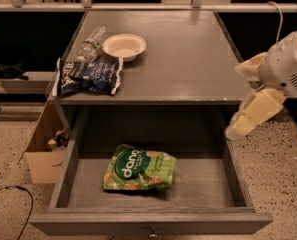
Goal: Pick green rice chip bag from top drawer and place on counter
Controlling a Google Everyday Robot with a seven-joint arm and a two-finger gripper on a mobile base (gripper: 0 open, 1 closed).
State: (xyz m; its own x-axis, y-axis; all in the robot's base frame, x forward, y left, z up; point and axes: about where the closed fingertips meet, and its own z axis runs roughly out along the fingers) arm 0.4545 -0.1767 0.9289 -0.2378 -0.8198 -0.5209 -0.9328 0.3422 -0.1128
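Judging from how things lie, you are at the very start of the job. The top drawer (pixel 203 186) is pulled out toward the near side of the scene. The green rice chip bag (pixel 139 168) lies flat on its bottom, label up, a little left of middle and touching neither side wall. Nothing has hold of it. The gripper (pixel 250 116) hangs at the right of the scene, by the near right corner of the counter (pixel 188 59) and roughly over the far end of the drawer's right wall, well apart from the bag. The claw is spread, and it carries nothing. The open drawer is therefore the only part you can count as done. All of the handling is left: bring the gripper across and down into the drawer, take the bag, lift it clear of the counter's near edge, and set it on top. On the counter, the left side holds a dark blue snack bag (pixel 88 77) at the near edge, a pale bowl (pixel 124 46) beyond it, and a plastic bottle (pixel 92 43) lying just left of the bowl. The middle and right show bare grey, so you should find room for the bag there. A cardboard box (pixel 40 156) stands on the floor left of the drawer and should not concern you.
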